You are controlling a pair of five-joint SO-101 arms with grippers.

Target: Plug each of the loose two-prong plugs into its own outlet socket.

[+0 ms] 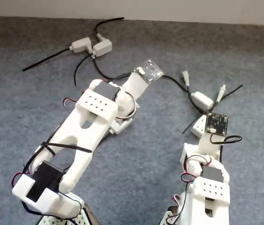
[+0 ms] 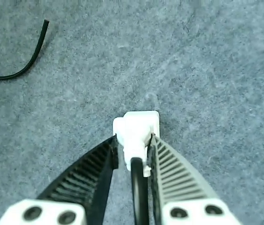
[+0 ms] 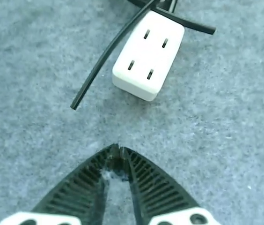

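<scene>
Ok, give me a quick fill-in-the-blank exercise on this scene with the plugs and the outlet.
1. The left gripper is shut on a white ____ with a black cable.
2. The outlet block shows ____ slots on its face.
3. The right gripper is shut and holds ____.
Missing words: plug, four, nothing.

Grey carpet (image 1: 256,164) surface; pale wall (image 1: 193,8) along far edge.
</scene>
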